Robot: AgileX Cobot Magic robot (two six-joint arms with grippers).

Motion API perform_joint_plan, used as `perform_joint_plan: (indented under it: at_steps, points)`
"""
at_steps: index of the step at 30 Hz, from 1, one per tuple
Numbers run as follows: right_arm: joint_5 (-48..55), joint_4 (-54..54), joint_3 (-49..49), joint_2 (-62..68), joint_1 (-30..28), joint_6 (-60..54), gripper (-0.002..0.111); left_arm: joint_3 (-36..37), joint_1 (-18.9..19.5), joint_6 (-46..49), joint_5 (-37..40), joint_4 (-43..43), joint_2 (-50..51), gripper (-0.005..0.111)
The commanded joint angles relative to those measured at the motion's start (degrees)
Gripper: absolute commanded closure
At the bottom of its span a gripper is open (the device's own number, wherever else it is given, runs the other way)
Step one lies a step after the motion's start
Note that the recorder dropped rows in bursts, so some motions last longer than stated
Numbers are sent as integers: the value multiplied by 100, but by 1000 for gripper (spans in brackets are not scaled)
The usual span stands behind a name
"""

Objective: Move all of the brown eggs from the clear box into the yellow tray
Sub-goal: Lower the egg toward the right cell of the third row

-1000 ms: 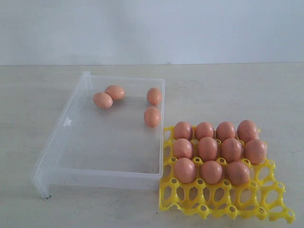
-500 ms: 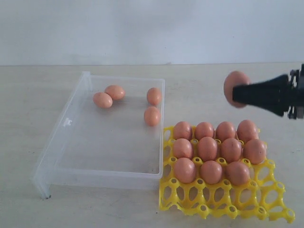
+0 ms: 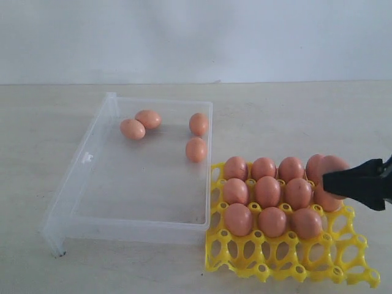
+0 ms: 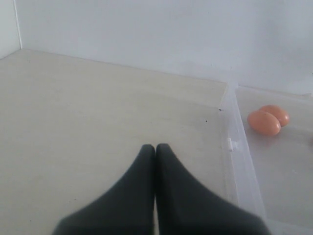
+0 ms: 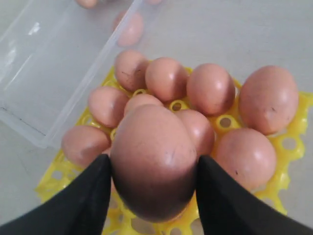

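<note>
Several brown eggs (image 3: 196,150) lie in the clear box (image 3: 92,177), at its far end; two of them (image 4: 264,122) show in the left wrist view. The yellow tray (image 3: 352,245) beside the box holds several eggs (image 3: 267,191) in its back three rows. My right gripper (image 3: 327,179) reaches in from the right edge, shut on one brown egg (image 3: 334,164) low over the tray's right side. In the right wrist view that egg (image 5: 154,142) sits between the black fingers (image 5: 90,196) above the tray (image 5: 298,117). My left gripper (image 4: 155,147) is shut and empty over bare table beside the box wall (image 4: 234,147).
The tray's front row of cups (image 3: 275,254) stands empty. The box's near half (image 3: 141,196) holds nothing. A pale wall (image 3: 196,37) closes the back of the table. The left arm does not show in the exterior view.
The right gripper came into view from the right with an egg, then dropped from high behind the tray to low over the tray's right side. The left gripper stayed shut.
</note>
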Motion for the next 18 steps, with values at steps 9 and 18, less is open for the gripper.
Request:
perform_joint_plan:
  at_steps: [9, 18]
  points:
    - [1345, 331, 676, -323, -6, -93, 109, 1, -28, -42, 5, -37, 17, 111]
    - [1478, 420, 645, -276, -6, -694, 109, 1, -28, -42, 5, -37, 17, 111]
